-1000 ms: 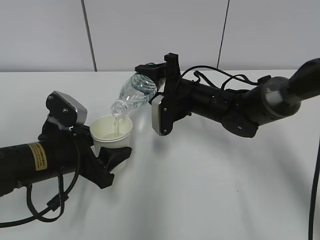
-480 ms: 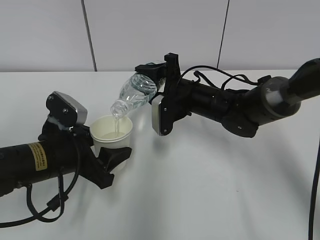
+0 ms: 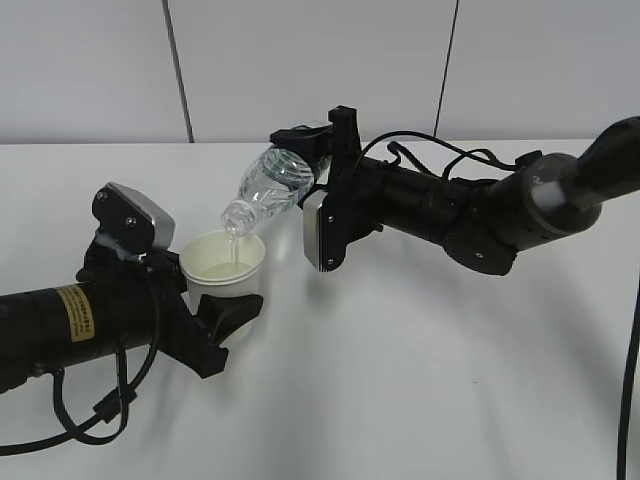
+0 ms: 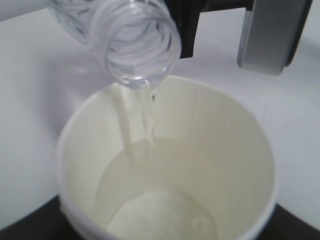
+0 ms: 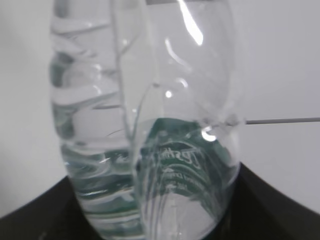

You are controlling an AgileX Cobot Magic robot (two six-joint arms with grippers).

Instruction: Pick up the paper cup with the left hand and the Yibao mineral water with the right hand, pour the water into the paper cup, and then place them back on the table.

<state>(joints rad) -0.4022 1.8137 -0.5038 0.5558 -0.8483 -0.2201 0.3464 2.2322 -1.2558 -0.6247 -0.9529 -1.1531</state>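
1. While the exterior view looks down at a slant, the left pincer [image 3: 222, 312] clasps the paper cup [image 3: 223, 263] upright above the white counter [image 3: 420, 380]; the right pincer [image 3: 318, 165] grips the Yibao mineral water [image 3: 268, 188], tilted neck-down over the cup
2. From the left wrist, the bottle's open mouth [image 4: 142, 42] hangs just above the cup's rim [image 4: 165, 165], a thin stream [image 4: 148, 117] falling into pooled water
3. From the right wrist, the ribbed bottle [image 5: 145, 130] fills the frame, green label showing, held in the dark pincer
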